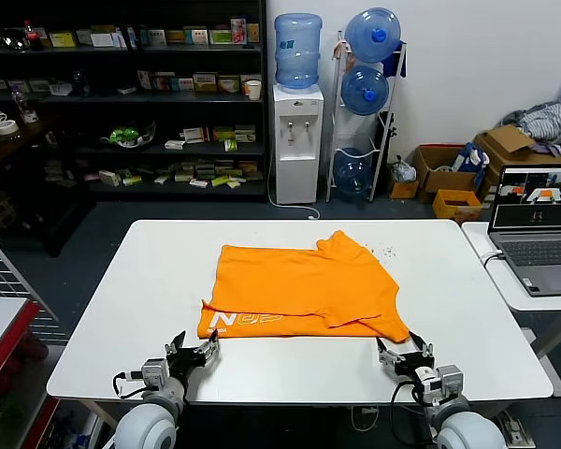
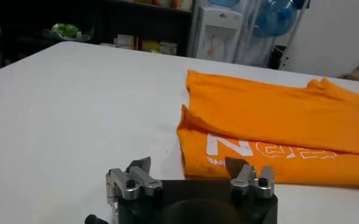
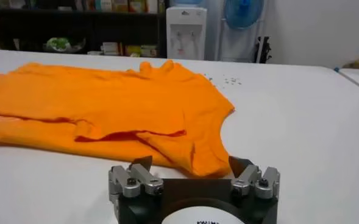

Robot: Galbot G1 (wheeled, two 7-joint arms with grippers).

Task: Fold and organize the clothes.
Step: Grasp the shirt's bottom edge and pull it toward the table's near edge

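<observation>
The orange T-shirt (image 1: 304,288) lies in the middle of the white table (image 1: 112,309), a little nearer the back edge than the front, already doubled over once so that a strip with white lettering (image 1: 252,321) shows along its front edge. One sleeve pokes out towards the back edge, and the front right corner of the cloth ends in a loose, rumpled flap.

Both arms wait at the front edge. The left gripper (image 1: 194,354) sits just short of the shirt's front left corner, fingers spread wide and holding nothing. The right gripper (image 1: 404,354) sits just short of the front right corner, equally wide open and empty. From each wrist view the cloth lies straight ahead between the fingertips.

It looks to me like the next fold starts with pinching those two front corners together. To do it well, I would want each gripper to slide low along the tabletop so the lower finger gets under every layer, not just the top one. The right side needs more care: the flap there is creased and layered, and a shallow pinch could lift a single ply and drag the fold open. Both should close at the same moment and lift evenly, keeping the front edge taut so the lettered strip does not skew.
</observation>
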